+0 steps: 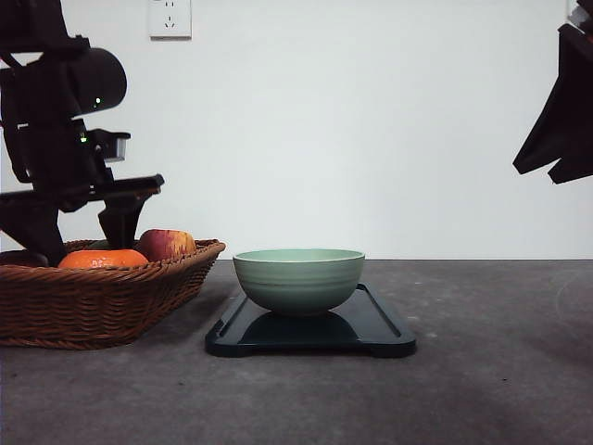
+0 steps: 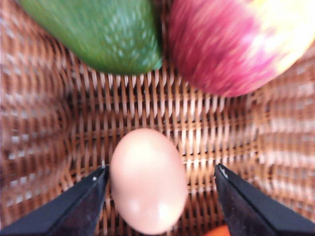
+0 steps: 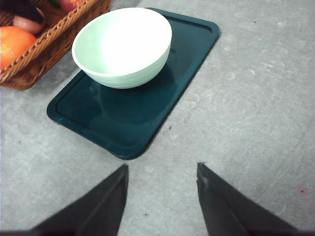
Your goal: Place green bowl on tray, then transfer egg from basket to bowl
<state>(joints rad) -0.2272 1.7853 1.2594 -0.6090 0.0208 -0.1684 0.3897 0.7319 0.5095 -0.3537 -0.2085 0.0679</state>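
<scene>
Left tool (image 2: pixel 160 184) is down in the basket (image 2: pixel 44 123), jaws spread wide either side of the egg (image 2: pixel 147 179) and gripping nothing. One finger (image 2: pixel 78 204) sits almost against the shell, the other well clear. An off-centre close like that could nudge the egg and roll it away, or a hard squeeze could crack it. The apple (image 2: pixel 221 44) and a green fruit (image 2: pixel 98 32) lie near. The egg itself: pale pinkish-tan, smooth, lying on its side on the weave. Over on the bench (image 1: pixel 482 371), the green bowl (image 1: pixel 298 278) already sits on the tray (image 1: pixel 371 329), empty. Right tool (image 3: pixel 162 196) hangs released above the bench.
</scene>
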